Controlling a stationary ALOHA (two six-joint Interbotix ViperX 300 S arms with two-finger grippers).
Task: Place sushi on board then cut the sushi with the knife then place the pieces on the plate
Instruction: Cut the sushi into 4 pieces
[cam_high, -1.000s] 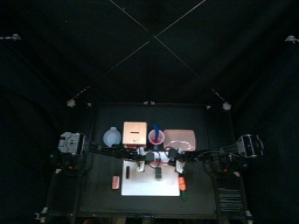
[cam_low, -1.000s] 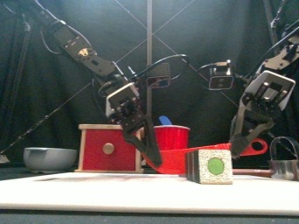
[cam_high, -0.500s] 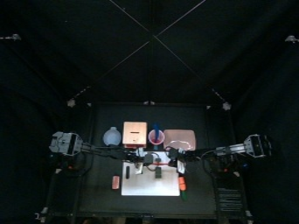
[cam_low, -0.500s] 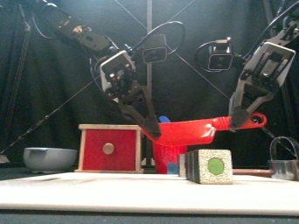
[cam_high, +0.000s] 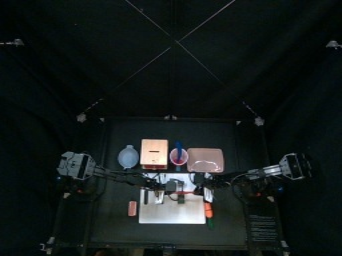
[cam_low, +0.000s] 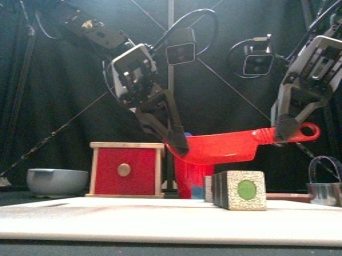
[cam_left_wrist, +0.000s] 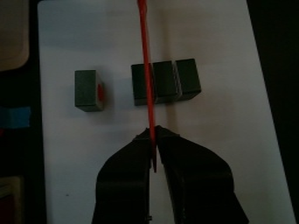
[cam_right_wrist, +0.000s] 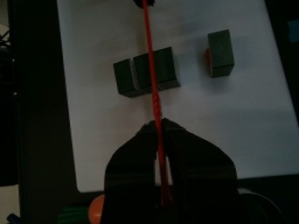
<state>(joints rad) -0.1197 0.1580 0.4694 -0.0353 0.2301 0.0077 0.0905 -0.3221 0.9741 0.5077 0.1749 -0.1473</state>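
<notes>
Your left gripper (cam_left_wrist: 151, 133) and right gripper (cam_right_wrist: 160, 124) each pinch one end of the red toy knife (cam_low: 241, 147), so its long axis runs fingers to fingers, and the sushi roll (cam_left_wrist: 170, 80) lies directly below it, crosswise, on the white cutting board (cam_left_wrist: 233, 131).

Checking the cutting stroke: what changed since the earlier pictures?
The left gripper and right gripper, still shut on the red toy knife, raised it from down near the board to well above the dark green sushi roll. The roll and the white cutting board stayed put.
</notes>
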